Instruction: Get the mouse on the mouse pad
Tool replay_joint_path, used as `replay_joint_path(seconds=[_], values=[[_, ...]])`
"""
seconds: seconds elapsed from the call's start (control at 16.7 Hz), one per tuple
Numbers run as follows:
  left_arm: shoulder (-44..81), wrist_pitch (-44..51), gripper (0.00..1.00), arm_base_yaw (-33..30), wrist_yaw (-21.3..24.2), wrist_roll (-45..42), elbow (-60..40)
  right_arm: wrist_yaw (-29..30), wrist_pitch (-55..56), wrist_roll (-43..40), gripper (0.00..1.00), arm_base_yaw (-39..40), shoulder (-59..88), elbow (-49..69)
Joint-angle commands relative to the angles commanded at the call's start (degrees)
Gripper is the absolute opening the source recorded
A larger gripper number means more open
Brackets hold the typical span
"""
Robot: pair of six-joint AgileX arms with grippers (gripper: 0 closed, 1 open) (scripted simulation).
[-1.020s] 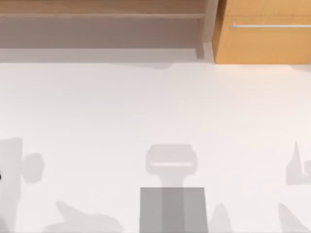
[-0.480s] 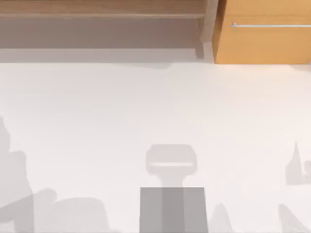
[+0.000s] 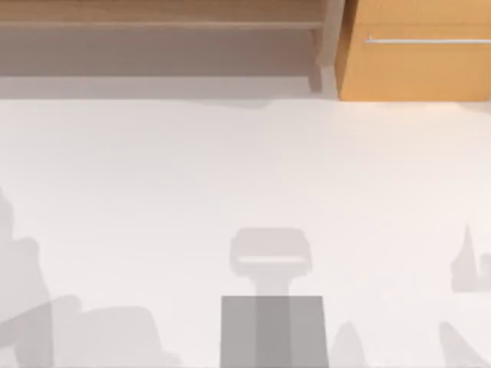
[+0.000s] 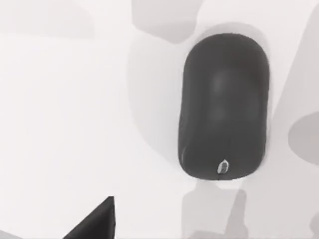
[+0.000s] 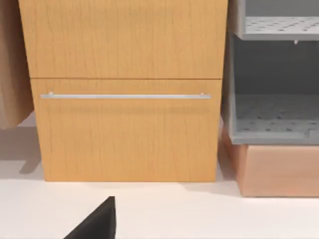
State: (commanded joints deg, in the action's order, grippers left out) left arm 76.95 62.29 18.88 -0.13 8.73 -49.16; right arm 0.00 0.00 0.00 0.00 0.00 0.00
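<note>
White table surface (image 3: pixel 245 169) is being viewed from above; a pale wooden drawer cabinet with a steel bar handle (image 5: pixel 124 94) is being faced by the parked right arm. Dark grey oval computer mouse (image 4: pixel 224 107) is lying flat on the table, directly below the left wrist camera, untouched. Finger spread cannot be told. Judged step: approach. Next: descent, centred grasp across the mouse flanks.

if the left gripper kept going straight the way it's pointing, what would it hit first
Probably the mouse, lying on the white table just ahead in the left wrist view. How far it is, I can't judge.
</note>
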Motion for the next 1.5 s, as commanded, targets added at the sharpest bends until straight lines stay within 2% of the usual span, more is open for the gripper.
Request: replay_joint_path(seconds=[0.18,0.54,0.9,1.5], values=[[2.45,-5.75,1.00,0.18,-0.01,-0.04,3.41,0.00,0.00,0.00,1.00,0.00,0.00,0.00],[10.17,-23.65,1.00,0.45,-0.03,-0.42,13.06,0.00,0.00,0.00,1.00,0.00,0.00,0.00],[11.55,-26.38,1.00,0.51,-0.03,-0.51,14.77,0.00,0.00,0.00,1.00,0.00,0.00,0.00],[11.55,-26.38,0.25,0.51,-0.03,-0.51,14.77,0.00,0.00,0.00,1.00,0.00,0.00,0.00]])
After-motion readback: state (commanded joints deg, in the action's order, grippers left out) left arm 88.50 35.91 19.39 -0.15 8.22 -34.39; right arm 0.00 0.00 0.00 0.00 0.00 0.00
